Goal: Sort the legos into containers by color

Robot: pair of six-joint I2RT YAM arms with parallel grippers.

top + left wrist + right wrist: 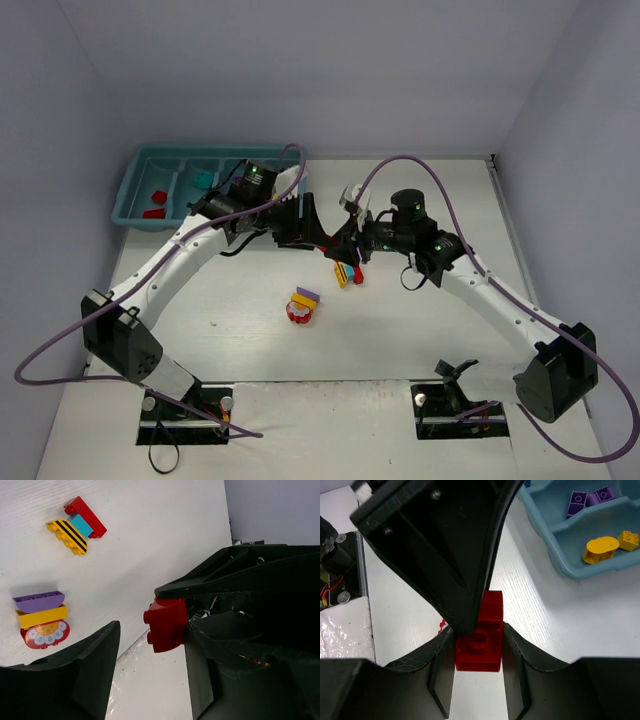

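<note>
My right gripper (479, 635) is shut on a red brick (481, 630) above the table's middle, seen from above as the right gripper (345, 248). My left gripper (151, 647) stands open around that same red brick (167, 624). The brick touches its right finger, and a gap shows to the left finger (97, 665). One left finger crosses the top of the right wrist view and hides part of the brick. The teal tray (135, 190) lies at the far left, holding red bricks (155, 205) and a teal piece (203, 180).
A purple, yellow and red flower stack (302, 307) (42, 620) lies near the middle of the table. A yellow-striped, teal and red cluster (347, 274) (75, 527) sits just under the grippers. The tray's end (545, 535) shows purple bricks (587, 499) and yellow pieces (600, 549).
</note>
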